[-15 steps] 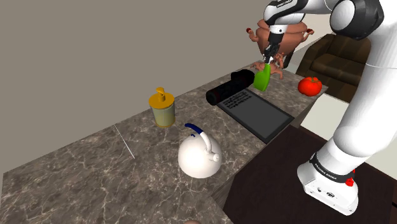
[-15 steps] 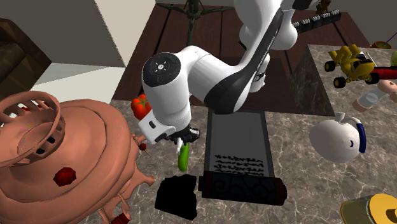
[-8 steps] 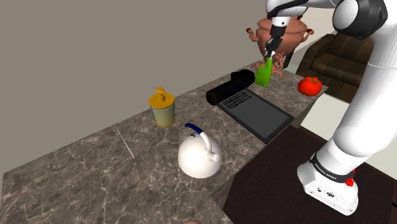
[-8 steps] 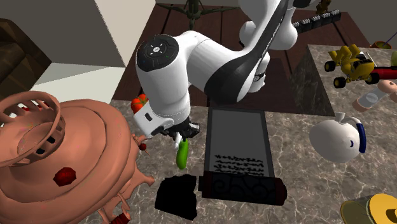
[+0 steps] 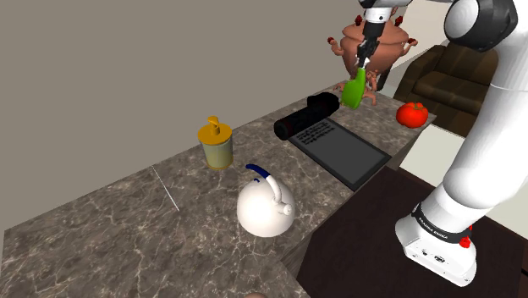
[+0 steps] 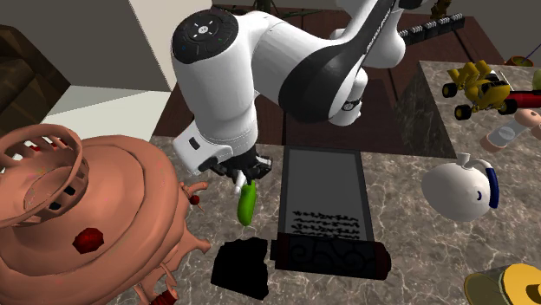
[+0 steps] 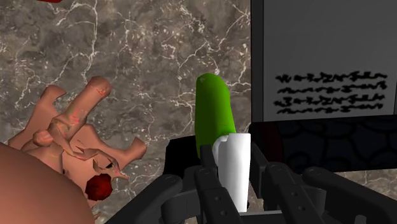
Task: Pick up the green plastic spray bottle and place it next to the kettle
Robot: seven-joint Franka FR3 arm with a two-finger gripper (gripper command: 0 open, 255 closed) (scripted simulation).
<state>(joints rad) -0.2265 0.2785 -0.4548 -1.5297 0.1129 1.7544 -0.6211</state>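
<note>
Hanging from the gripper — which pinches its white cap — the green spray bottle is airborne, well apart from the white kettle — held high, I judge, to clear the black slab between them

- Flat, even render light in all views, moderately bright.
- White round kettle with a blue handle: top bright, shading softly toward its base; dark veined marble counter around it is evenly lit.
- Beyond the kettle, dark grey flat slab looks matte; white robot arm is brightest.
- Wrist view: smooth green spray bottle evenly lit, sharp through to the counter.
- Lines straight to the edges.
</note>
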